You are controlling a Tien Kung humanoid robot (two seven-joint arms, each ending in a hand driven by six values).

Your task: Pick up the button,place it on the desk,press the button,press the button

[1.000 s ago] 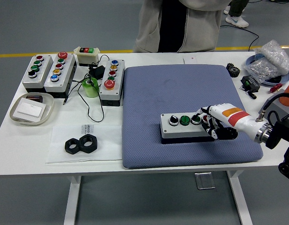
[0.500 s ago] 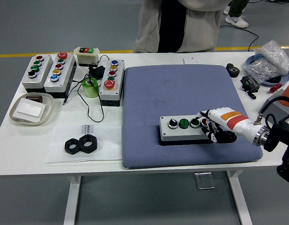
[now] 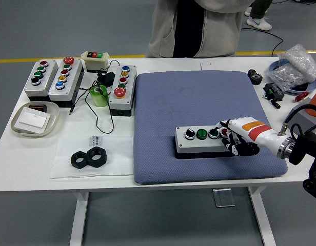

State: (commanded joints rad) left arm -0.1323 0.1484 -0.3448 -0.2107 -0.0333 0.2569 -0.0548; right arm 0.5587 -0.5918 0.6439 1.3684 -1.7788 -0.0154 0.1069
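Right hand (image 3: 237, 137) reached in from the right edge over the blue-grey mat (image 3: 199, 97) that covered the middle of the white tabletop (image 3: 117, 171). The task's button box (image 3: 203, 140), a grey box with a row of buttons on top, lay flat on the mat's near right part, long side roughly parallel to the table's near edge. The hand sat at the box's right end, its fingers (image 3: 235, 148) curled down over that end and front edge, touching the box; whether they actually clamped it or only pressed against it could not be told. A black knob, a green button and a further dark one showed on the box top, the rightmost position hidden under the hand. Left arm was out of view. On the left of the tabletop stood three other button boxes: two side by side near the far left corner (image 3: 49, 78) and one (image 3: 121, 90) just beside the mat's left edge, with a smaller cream switch box (image 3: 95, 60) behind them. A green tape roll (image 3: 99, 95) sat between those boxes, black cable looped round it. A clear tray (image 3: 34, 119) lay near the left edge, and two black hex nuts (image 3: 89, 157) lay touching each other on a white sheet nearer the front. A person (image 3: 196, 25) stood at the far side, hands not visible.
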